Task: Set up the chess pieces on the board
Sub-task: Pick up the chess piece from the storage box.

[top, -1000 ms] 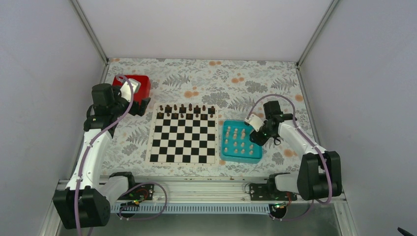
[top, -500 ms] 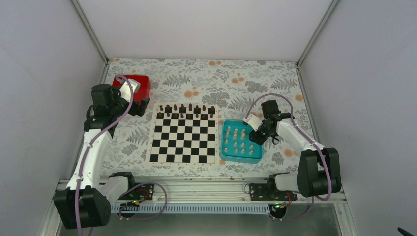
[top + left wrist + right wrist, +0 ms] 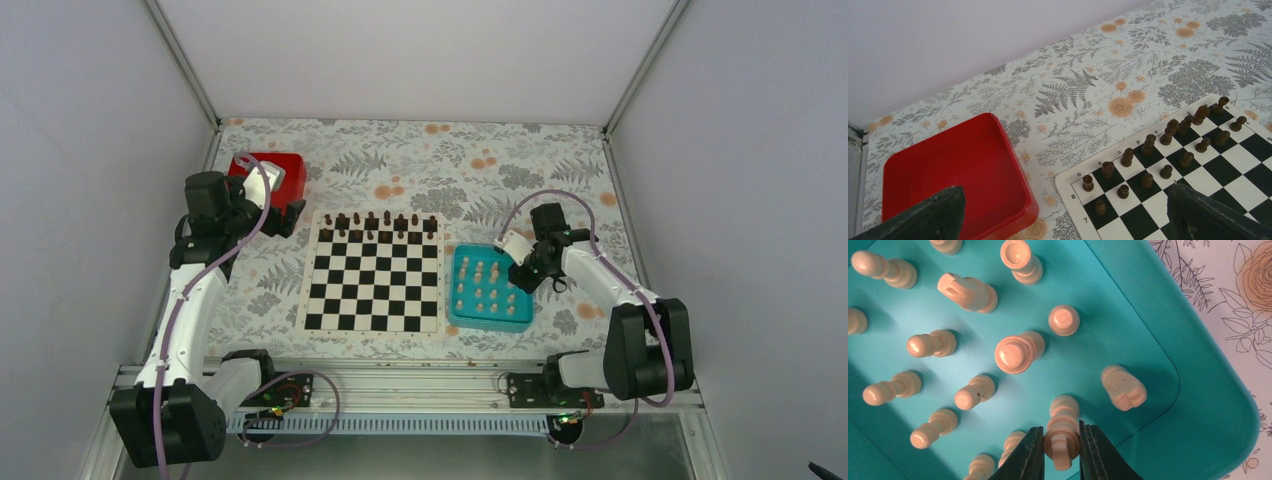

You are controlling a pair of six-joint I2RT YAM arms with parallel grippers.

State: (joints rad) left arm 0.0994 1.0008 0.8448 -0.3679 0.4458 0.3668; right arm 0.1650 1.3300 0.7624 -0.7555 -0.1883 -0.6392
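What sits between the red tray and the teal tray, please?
The chessboard, dark pieces along its far edge, lies between the red tray and the teal tray, as the top view shows.

This is a robotics lab test cell: a tabletop boxed in by plain pale panels (image 3: 90, 120) set in aluminium posts (image 3: 185, 65). A white left arm (image 3: 190, 300) and right arm (image 3: 600, 275), trailing purple cables (image 3: 163, 345), are bolted to a metal rail (image 3: 400, 385) at the near edge. A floral tablecloth (image 3: 450, 160) carries a staged chessboard (image 3: 372, 275).
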